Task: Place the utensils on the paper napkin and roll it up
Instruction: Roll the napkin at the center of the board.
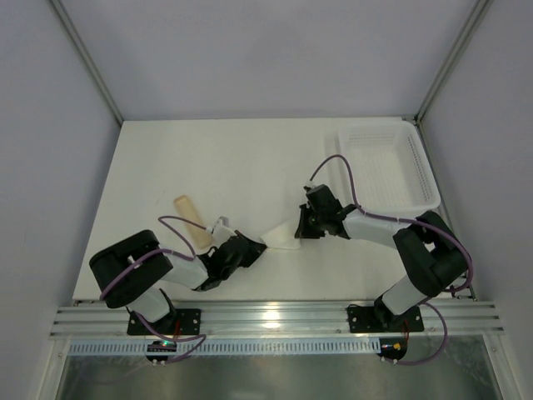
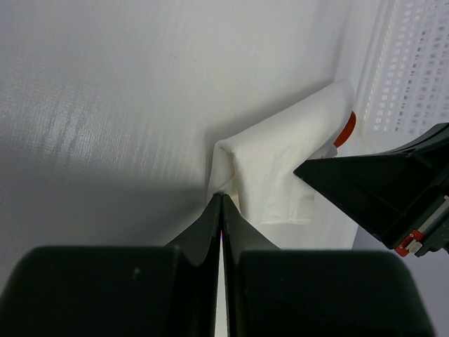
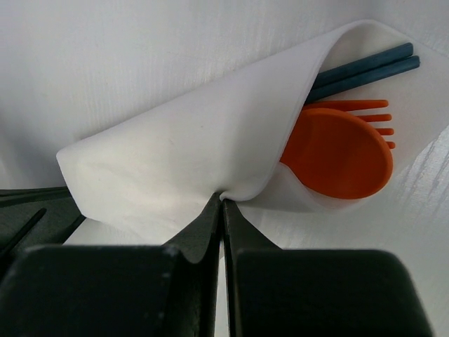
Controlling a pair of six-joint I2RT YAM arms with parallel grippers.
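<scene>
The white paper napkin (image 1: 280, 238) lies folded between my two grippers. In the right wrist view the paper napkin (image 3: 189, 151) wraps over an orange spoon (image 3: 340, 151), an orange fork (image 3: 365, 112) and two dark blue handles (image 3: 368, 64). My right gripper (image 3: 223, 200) is shut, pinching the napkin's folded edge. My left gripper (image 2: 222, 198) is shut on the napkin's (image 2: 277, 165) opposite corner, and an orange tip (image 2: 346, 129) peeks out at the far end. A pale tan flat stick (image 1: 191, 220) lies bare on the table, left of the left gripper (image 1: 250, 248).
A white mesh basket (image 1: 388, 171) stands at the back right, close behind the right arm (image 1: 379, 227). Purple cables loop over both arms. The table's near edge runs along a metal rail (image 1: 275, 317).
</scene>
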